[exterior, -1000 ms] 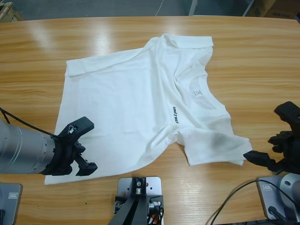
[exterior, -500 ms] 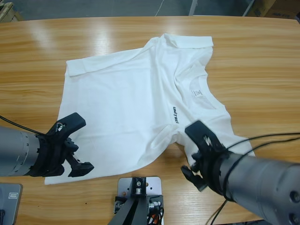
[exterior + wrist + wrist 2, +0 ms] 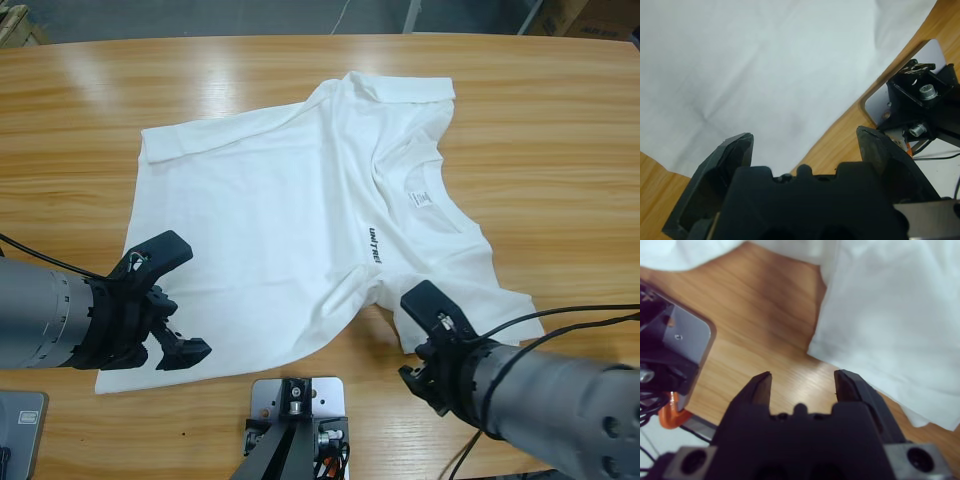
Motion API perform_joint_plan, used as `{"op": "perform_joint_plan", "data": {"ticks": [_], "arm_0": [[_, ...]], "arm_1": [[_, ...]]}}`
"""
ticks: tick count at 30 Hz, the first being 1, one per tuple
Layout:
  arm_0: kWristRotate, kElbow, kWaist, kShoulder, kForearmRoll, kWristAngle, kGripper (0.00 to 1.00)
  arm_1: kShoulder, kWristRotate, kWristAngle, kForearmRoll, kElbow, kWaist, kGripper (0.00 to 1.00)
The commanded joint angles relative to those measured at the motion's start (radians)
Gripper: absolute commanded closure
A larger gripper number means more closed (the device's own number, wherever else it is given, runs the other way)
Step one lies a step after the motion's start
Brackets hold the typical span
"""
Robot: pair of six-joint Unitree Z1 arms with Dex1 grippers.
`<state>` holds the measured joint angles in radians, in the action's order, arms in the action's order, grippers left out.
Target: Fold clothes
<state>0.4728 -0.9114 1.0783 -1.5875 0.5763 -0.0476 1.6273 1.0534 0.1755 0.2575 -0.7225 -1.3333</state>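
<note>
At the table's near edge, around seven o'clock in the high view, the left gripper [image 3: 170, 300] hangs with its jaws spread wide over the bottom hem of the T-shirt [image 3: 290, 210], holding nothing; its wrist view shows white fabric [image 3: 780, 70] between and beyond the two black jaws. Around five o'clock the right gripper [image 3: 425, 335] has its jaws apart too, empty, at the near corner of the sleeve [image 3: 470, 300], with bare wood [image 3: 765, 325] under them in its wrist view and the sleeve's edge [image 3: 890, 330] just ahead. Half a second ago the left gripper sat slightly nearer the edge; it has since edged farther onto the hem, while the right gripper has pulled back a little towards five o'clock. Farther off, the T-shirt lies spread flat across the middle of the table [image 3: 90, 120], neckline [image 3: 420, 165] towards three o'clock, dark lettering [image 3: 373, 245] near its middle, unmoved.
</note>
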Motion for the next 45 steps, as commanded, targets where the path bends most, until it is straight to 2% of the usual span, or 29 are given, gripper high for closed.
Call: {"op": "perform_joint_plan", "data": {"ticks": [1,12,24,34,35,37,39,41,45], "arm_0": [[0.001,0.014,0.009,-0.056,0.001,-0.011,0.197],[0.001,0.003,0.009,-0.089,-0.015,-0.01,0.197],[0.004,0.003,0.009,-0.094,-0.015,-0.009,0.197],[0.006,0.003,0.009,-0.104,-0.016,-0.009,0.197],[0.006,0.003,0.009,-0.104,-0.016,-0.009,0.197],[0.006,0.002,0.009,-0.105,-0.016,-0.009,0.197],[0.005,0.001,0.009,-0.106,-0.018,-0.009,0.197],[0.005,-0.001,0.009,-0.106,-0.018,-0.009,0.197],[0.005,-0.003,0.009,-0.107,-0.018,-0.009,0.197]], "arm_1": [[0.118,-0.01,-0.046,-0.069,0.03,-0.01,0.478],[0.158,-0.009,-0.04,-0.078,0.038,-0.01,0.483],[0.149,-0.036,0.041,-0.064,0.033,0.02,0.474],[0.224,-0.039,0.024,-0.067,0.039,0.037,0.485],[0.23,-0.041,0.022,-0.068,0.04,0.039,0.504],[0.232,-0.05,0.021,-0.072,0.04,0.04,0.663],[0.23,-0.059,0.021,-0.072,0.04,0.04,0.867],[0.229,-0.072,0.018,-0.072,0.04,0.04,1.0],[0.228,-0.082,0.019,-0.059,0.039,0.041,1.0]]}}
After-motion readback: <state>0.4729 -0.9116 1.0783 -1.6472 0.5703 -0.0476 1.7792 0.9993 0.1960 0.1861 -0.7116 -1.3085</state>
